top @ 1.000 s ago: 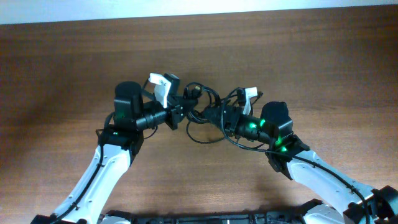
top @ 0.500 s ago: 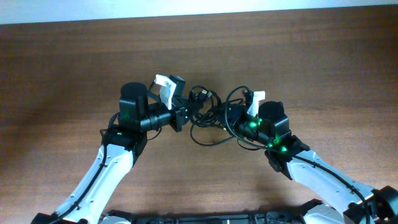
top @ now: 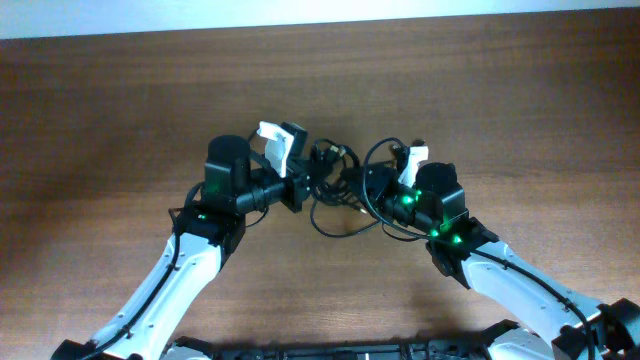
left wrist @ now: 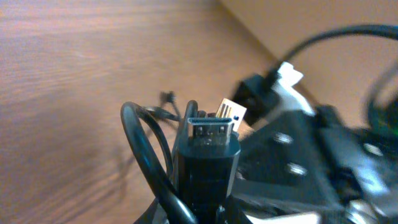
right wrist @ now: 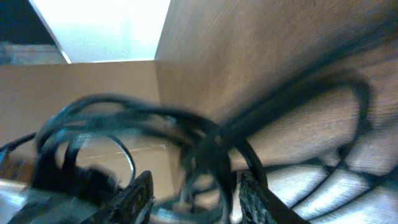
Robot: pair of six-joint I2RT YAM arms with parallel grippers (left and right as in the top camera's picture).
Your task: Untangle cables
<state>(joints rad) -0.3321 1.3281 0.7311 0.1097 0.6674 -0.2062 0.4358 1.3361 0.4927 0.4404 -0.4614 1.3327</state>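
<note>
Cables: thin, flexible black cables [top: 335,190] with small plug ends, 1 tangled clump sitting between the 2 arms over the brown wooden table [top: 120,120].
Left gripper: the left gripper [top: 303,180] is closed on the clump at a flat black plug [left wrist: 211,134], likely anchoring it so loops can be drawn off.
Right gripper: the right gripper [top: 372,185] has its fingers [right wrist: 138,194] apart. Strands cross the gap, none visibly pinched; it is probably seeking a fresh hold.
Hidden: the left fingers sit mostly below their own camera's view. The knot's crossings are too blurred to trace. 1 pale plug [left wrist: 231,111] is half covered.
</note>
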